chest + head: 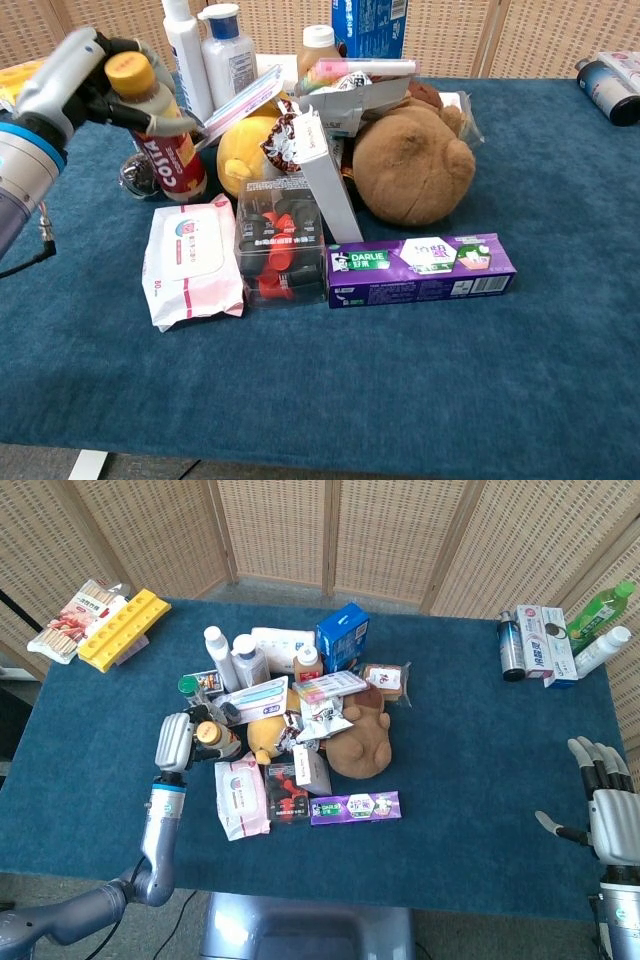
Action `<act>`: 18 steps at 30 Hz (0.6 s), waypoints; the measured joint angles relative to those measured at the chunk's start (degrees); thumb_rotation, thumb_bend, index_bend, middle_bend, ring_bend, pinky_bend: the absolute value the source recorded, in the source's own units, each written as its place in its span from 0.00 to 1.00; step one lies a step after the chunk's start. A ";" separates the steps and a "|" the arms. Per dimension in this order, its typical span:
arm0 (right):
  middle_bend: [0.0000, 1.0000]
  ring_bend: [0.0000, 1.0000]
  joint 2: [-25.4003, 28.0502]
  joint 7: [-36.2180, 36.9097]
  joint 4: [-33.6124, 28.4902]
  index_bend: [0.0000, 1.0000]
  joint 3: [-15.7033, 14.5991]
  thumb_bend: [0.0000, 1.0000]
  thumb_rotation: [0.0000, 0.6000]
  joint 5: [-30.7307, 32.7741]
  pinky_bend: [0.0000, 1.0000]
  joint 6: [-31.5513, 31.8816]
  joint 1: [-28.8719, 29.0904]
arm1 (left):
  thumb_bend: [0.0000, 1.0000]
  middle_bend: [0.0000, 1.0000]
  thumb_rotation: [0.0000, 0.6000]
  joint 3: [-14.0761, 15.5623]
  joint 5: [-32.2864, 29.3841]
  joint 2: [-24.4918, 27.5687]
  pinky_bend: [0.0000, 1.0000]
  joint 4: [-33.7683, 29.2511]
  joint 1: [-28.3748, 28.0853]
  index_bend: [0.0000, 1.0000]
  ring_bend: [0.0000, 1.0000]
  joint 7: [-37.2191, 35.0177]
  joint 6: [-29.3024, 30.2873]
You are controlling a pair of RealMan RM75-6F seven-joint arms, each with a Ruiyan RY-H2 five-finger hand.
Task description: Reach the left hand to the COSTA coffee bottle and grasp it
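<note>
fingers of the left robot hand [75, 75] wrap the costa coffee bottle [160, 130], which tilts at the left side of the heap, toward the surface's [470, 770] left edge, its forearm rising from the near edge. right robot hand [605, 810] hovers near the right edge, fingers spread, holding nothing.
</note>
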 measured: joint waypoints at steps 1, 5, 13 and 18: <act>0.00 0.00 -0.02 -0.07 -0.05 0.00 -0.01 0.00 1.00 -0.03 0.00 0.01 0.01 | 0.01 0.90 1.00 -0.16 0.11 0.37 0.55 -0.61 0.09 0.86 0.62 0.05 0.48; 0.00 0.00 -0.14 -0.41 -0.23 0.00 -0.09 0.00 1.00 -0.18 0.00 0.17 -0.04 | 0.01 0.90 1.00 -1.09 0.50 2.78 0.55 -4.76 0.58 0.86 0.62 0.57 2.08; 0.00 0.00 -0.20 -0.96 -0.54 0.00 -0.21 0.00 1.00 -0.35 0.00 0.24 -0.07 | 0.01 0.90 1.00 -4.16 0.18 9.48 0.56 -17.11 1.37 0.86 0.62 3.37 4.10; 0.00 0.00 -0.23 -1.09 -0.69 0.00 -0.25 0.00 1.00 -0.49 0.00 0.36 -0.10 | 0.02 0.90 1.00 -6.50 -0.38 14.12 0.56 -25.77 1.68 0.86 0.63 6.40 5.08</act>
